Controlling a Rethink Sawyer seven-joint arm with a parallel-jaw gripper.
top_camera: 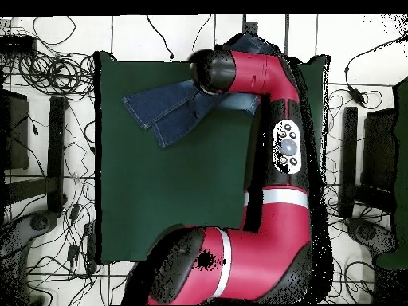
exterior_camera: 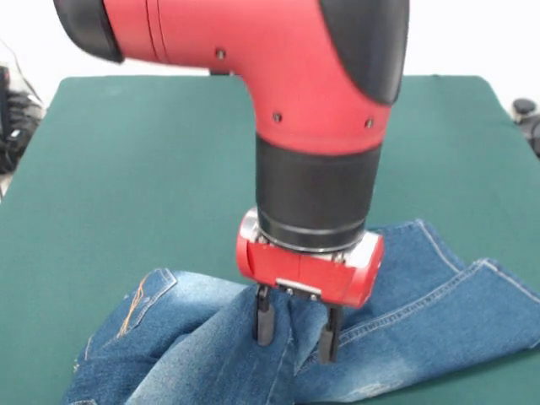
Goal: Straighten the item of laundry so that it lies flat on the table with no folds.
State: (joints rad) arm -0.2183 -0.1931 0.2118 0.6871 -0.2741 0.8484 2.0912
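The item of laundry, a small pair of blue denim jeans (exterior_camera: pixel 422 287), lies crumpled near the front edge of the green table (exterior_camera: pixel 126 152). Its legs spread to the right, and a pocket with orange stitching (exterior_camera: pixel 139 304) is at the left. My gripper (exterior_camera: pixel 297 331) points straight down onto the middle of the jeans. It is open, with a raised ridge of denim between its two black fingers (exterior_camera: pixel 265 321). In the overhead view the jeans (top_camera: pixel 171 111) lie at the top of the table (top_camera: pixel 159 199), and the red arm (top_camera: pixel 275 143) hides the gripper.
Tangled cables (top_camera: pixel 56 76) cover the floor round the table. Dark gear stands off the table's left (exterior_camera: pixel 17 118) and right (exterior_camera: pixel 527 118) edges. The arm spans the table's right side in the overhead view.
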